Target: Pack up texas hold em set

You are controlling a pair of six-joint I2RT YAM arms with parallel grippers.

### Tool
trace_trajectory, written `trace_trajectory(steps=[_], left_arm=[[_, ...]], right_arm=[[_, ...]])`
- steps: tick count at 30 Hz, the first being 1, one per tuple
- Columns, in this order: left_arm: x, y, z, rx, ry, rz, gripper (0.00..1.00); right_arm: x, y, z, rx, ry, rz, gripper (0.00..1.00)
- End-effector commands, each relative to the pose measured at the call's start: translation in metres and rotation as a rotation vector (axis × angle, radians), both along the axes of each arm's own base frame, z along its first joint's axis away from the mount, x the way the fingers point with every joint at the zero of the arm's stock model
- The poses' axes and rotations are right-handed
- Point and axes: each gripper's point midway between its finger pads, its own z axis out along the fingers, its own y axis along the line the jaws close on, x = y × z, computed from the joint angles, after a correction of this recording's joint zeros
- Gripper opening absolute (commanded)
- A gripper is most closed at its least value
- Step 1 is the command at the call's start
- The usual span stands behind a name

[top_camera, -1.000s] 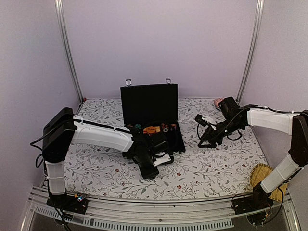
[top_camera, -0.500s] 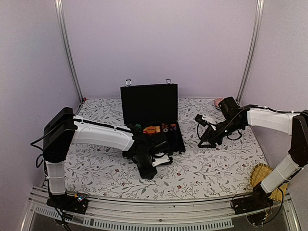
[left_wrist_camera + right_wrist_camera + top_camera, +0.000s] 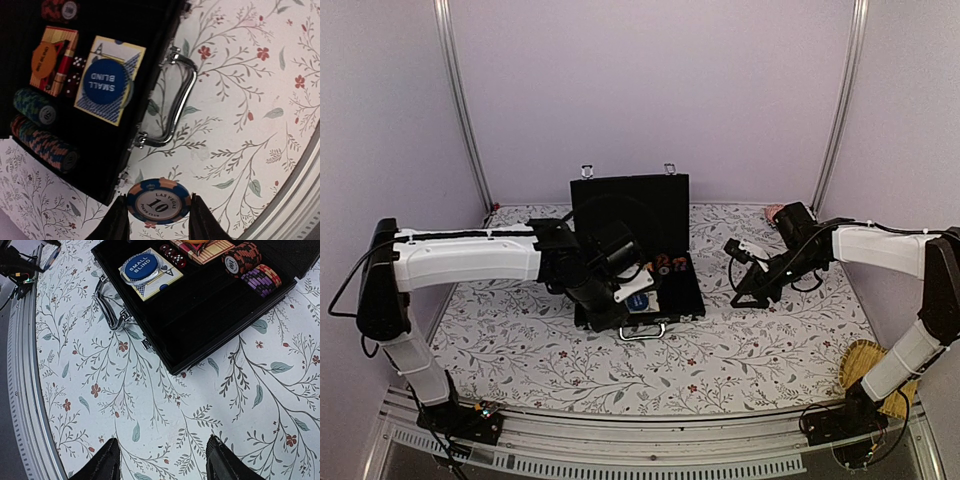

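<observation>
The black briefcase (image 3: 665, 300) lies open mid-table with its lid (image 3: 630, 215) upright and its silver handle (image 3: 172, 100) facing the near edge. Inside it I see a blue "small blind" disc (image 3: 106, 81) on cards, an orange disc (image 3: 44, 58), red dice (image 3: 75, 70) and rows of chips (image 3: 47, 145). My left gripper (image 3: 158, 220) is shut on a blue-orange "10" chip (image 3: 158, 201), held above the cloth just in front of the case's near edge. My right gripper (image 3: 162, 460) is open and empty above the cloth right of the case (image 3: 200, 300).
A pink shell-like object (image 3: 775, 212) lies at the back right. A woven straw item (image 3: 865, 365) lies at the front right by the right arm's base. A metal rail (image 3: 640, 440) runs along the near edge. Purple walls enclose the table.
My left arm has lifted from the cloth in front of the case and swung back toward the case's front edge, carrying the chip. The right arm has not moved.
</observation>
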Motion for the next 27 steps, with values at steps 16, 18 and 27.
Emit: trace_trajectory(steps=[16,18,27], left_arm=[[0.095,0.048,-0.023,-0.018,-0.122,0.236,0.32],[0.099,0.038,-0.015,-0.085,-0.116,0.254,0.36],[0.136,0.007,-0.014,-0.302,-0.01,0.571,0.39]], right_arm=[[-0.002,0.0,-0.001,0.01,0.017,-0.004,0.6],[-0.002,0.0,-0.002,0.01,0.021,-0.002,0.6],[0.003,0.004,0.002,0.024,0.024,0.001,0.6]])
